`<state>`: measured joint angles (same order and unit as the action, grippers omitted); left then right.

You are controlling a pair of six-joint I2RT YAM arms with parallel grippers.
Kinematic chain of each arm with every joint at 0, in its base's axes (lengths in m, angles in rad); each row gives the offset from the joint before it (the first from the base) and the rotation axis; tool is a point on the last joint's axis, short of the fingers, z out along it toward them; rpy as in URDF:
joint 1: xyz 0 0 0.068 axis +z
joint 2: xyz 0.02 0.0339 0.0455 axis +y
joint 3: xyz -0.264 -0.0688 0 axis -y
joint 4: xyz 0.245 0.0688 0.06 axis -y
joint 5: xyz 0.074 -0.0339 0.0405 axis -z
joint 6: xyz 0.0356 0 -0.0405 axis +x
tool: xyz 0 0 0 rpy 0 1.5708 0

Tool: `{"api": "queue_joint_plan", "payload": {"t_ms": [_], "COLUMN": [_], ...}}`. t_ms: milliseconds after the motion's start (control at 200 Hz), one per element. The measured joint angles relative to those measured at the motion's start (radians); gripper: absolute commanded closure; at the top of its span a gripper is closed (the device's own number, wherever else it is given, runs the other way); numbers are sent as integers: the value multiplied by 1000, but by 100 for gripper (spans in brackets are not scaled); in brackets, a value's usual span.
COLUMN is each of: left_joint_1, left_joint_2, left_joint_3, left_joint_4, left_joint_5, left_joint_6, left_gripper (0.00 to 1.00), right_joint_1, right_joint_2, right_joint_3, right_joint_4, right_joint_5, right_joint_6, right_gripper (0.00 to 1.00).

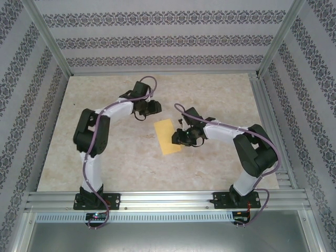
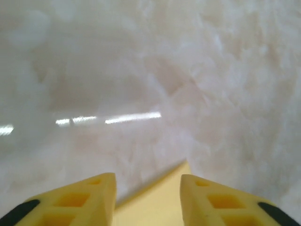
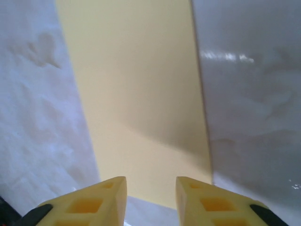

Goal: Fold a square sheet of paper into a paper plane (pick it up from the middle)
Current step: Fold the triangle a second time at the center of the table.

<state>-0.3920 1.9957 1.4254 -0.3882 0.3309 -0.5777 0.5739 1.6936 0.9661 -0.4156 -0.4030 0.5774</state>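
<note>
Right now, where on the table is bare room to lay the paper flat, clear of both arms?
Widest bare patch: the near middle of the table, between the two arm bases, nearer than the yellow sheet of paper. Also the far right corner, beyond the right arm. Crowded: the centre, where the left gripper and right gripper flank the paper.

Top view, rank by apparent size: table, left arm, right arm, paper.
1. table
2. left arm and right arm: they look alike, so no ranking between them
3. paper
</note>
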Motion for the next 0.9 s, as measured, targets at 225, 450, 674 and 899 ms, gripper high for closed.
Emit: {"api": "queue_joint_plan", "payload": {"t_ms": [225,450,674,899], "left_joint_1": [0,-4,-34,-62], "left_joint_2": [-278,-408,-475,-481], "left_joint_3": [-292,-518,-620,-636], "left_joint_4": [40,50,60,73], "left_joint_5": [-1,8,23,23], "left_joint_6": [-53,-120,-178,-213], "left_gripper": [33,29,29,27], "right_joint_1": [3,56,113,140], "right_joint_2": [-23,53,123,127], "right_joint_3": [126,137,112,103], "right_joint_4": [-49,-90,-94,-94], "right_joint_5": [113,148,148,141], "right_joint_6": [-47,-56,-32,11], "right_gripper": [55,61,62,60]}}
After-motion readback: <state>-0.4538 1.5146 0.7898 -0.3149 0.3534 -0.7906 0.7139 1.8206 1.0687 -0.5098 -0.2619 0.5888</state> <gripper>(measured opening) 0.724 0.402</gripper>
